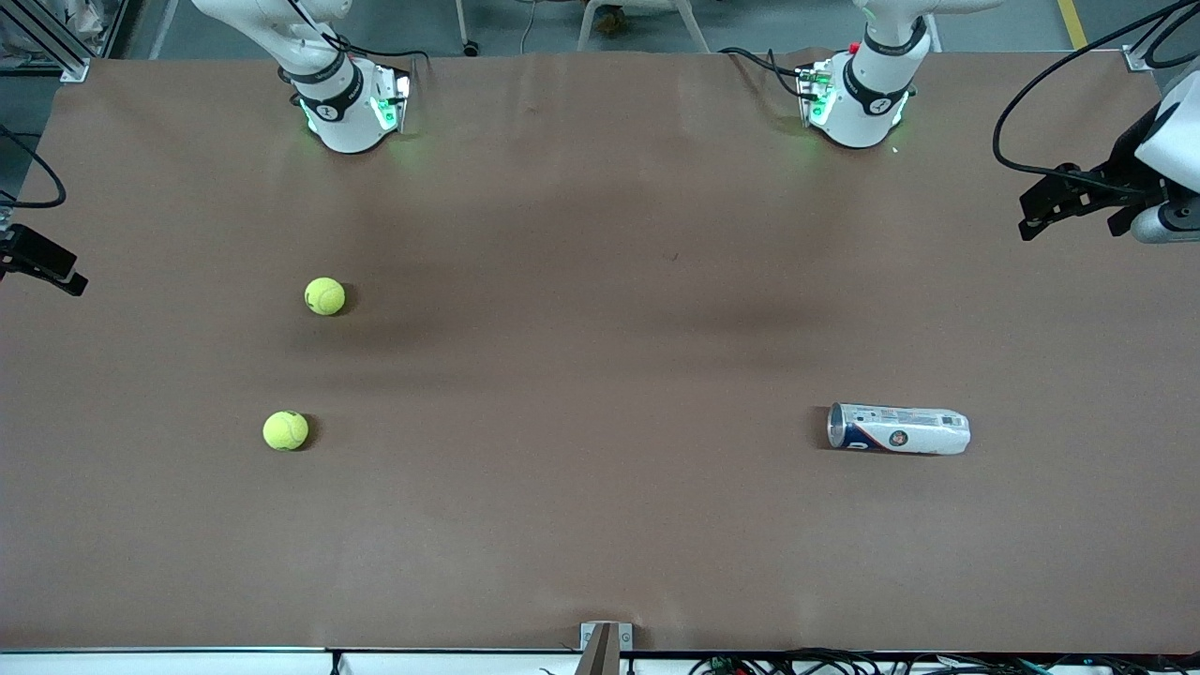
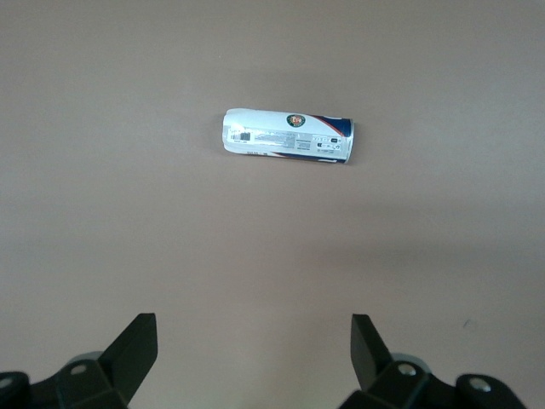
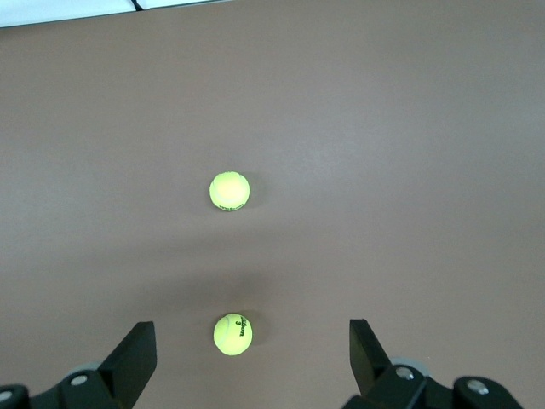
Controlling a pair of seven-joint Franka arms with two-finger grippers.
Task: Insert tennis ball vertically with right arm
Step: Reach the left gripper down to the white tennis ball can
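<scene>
Tennis balls (image 1: 324, 296) (image 1: 285, 430) lie loose toward my right arm's end; the can (image 1: 898, 429) lies sideways, so I must upright it. Right gripper (image 3: 247, 362) and left gripper (image 2: 254, 358) hang spread, empty.

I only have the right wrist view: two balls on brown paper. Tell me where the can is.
Observer: The can lies on its side toward the left arm's end of the table, about as near the front camera as the nearer tennis ball.
Operator: Give me its mouth direction.
Observer: Its open silver end faces the right arm's end of the table, toward the balls.
Operator: Report the left gripper.
Observer: The left gripper hangs above the can, fingers spread wide, holding nothing.
Operator: Say which ball sits closer to my base.
Observer: The farther tennis ball.
</scene>
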